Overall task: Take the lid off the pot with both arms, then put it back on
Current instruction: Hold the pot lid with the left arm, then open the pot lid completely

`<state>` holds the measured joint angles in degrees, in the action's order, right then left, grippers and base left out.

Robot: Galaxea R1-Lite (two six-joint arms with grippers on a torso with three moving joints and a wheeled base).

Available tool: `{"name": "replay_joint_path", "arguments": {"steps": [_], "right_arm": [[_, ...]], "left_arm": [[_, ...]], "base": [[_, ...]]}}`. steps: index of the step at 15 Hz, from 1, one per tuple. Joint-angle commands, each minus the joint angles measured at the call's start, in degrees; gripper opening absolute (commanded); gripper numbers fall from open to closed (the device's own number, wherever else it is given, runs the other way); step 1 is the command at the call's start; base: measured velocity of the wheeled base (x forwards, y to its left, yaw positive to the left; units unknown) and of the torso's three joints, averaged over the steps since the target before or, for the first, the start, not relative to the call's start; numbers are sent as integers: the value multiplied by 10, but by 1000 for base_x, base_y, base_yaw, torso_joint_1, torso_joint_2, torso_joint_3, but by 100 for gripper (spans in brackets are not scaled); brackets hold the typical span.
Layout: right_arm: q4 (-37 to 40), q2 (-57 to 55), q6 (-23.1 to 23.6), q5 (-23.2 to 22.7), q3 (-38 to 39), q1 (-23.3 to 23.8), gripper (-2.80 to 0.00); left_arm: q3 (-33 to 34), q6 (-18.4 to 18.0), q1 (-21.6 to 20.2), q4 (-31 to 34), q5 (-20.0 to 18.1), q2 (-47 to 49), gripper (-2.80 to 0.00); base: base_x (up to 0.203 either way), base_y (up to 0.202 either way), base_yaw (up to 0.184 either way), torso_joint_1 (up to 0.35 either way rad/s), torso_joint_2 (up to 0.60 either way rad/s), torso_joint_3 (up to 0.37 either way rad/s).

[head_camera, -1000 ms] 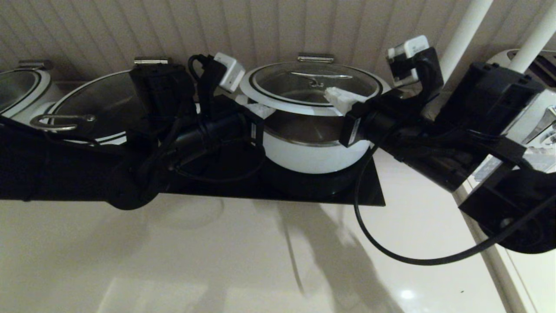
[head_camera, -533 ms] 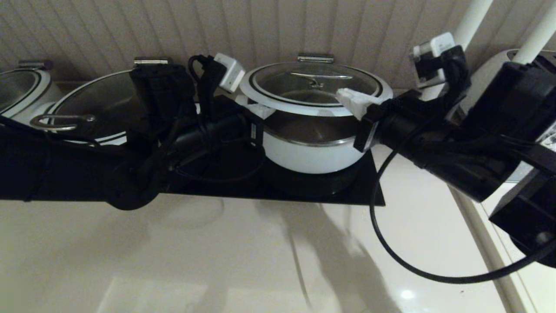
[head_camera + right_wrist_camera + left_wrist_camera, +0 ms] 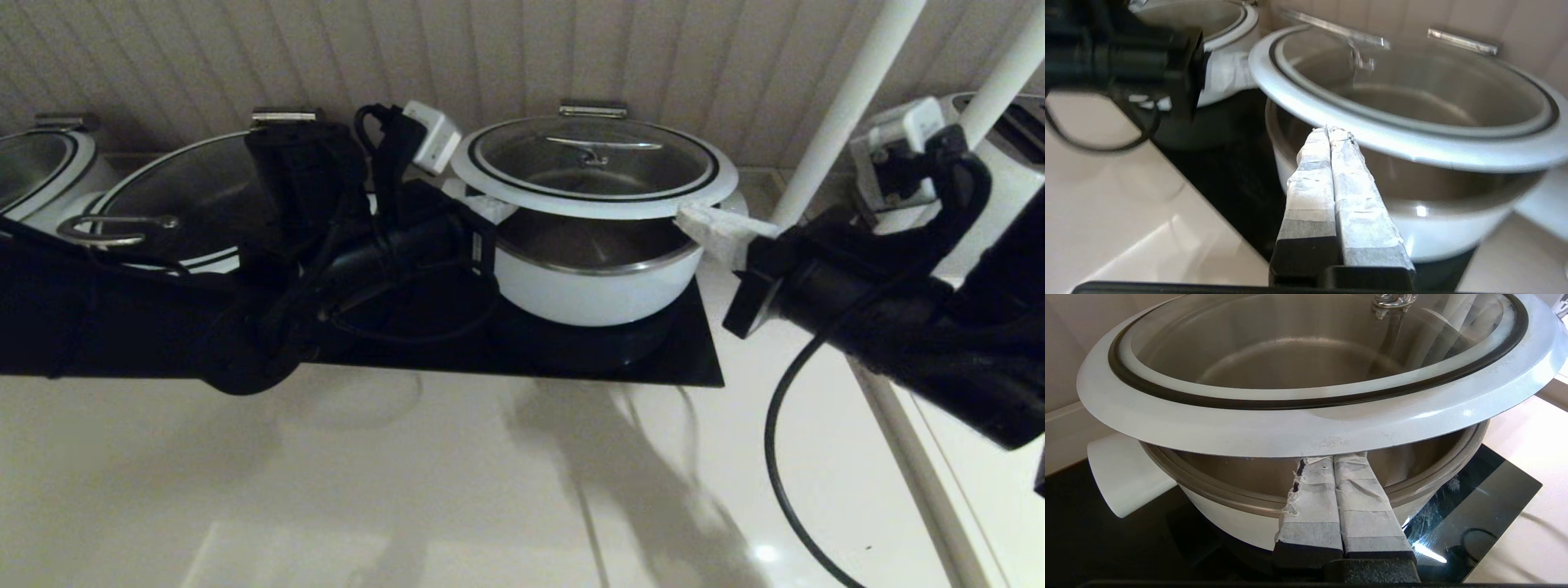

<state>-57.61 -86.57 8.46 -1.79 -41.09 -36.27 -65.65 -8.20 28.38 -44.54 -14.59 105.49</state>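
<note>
A pale ribbed wall panel [image 3: 490,57] runs behind a glossy cream worktop [image 3: 408,490]. A black glass hob [image 3: 686,359] lies on the worktop against the wall. Two white poles [image 3: 849,106] lean at the right. A small light glare [image 3: 766,553] shines on the worktop.

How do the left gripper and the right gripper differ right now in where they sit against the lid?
The left gripper has its tips tucked under the lid rim, over the pot; the right gripper sits at the rim's outer edge, and contact is unclear.
The left gripper is on the lid's left side, the right gripper on its right, pointing across.
Both have taped fingers pressed together, gripping nothing between them.
</note>
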Motion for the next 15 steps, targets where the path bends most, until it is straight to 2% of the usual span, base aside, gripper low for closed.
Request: {"name": "replay_joint_path", "arguments": {"steps": [1, 7, 9, 13, 15], "right_arm": [[-4, 30, 0, 0, 30, 0, -280], [-7, 43, -2, 1, 81, 1, -280], [-7, 41, -9, 0, 97, 1, -280], [-6, 21, -13, -2, 97, 2, -280], [-7, 7, -32, -3, 95, 3, -280]], "left_arm": [[0, -1, 0, -3, -1, -2, -280], [1, 0, -1, -3, -1, -2, -280], [1, 0, -3, -4, 10, -2, -280], [2, 1, -5, -4, 11, 1, -280], [3, 1, -5, -4, 11, 2, -280]], "base": [[0, 0, 0, 0, 0, 0], [0, 0, 0, 0, 0, 0], [0, 0, 0, 0, 0, 0], [0, 0, 0, 0, 0, 0], [0, 0, 0, 0, 0, 0]]}}
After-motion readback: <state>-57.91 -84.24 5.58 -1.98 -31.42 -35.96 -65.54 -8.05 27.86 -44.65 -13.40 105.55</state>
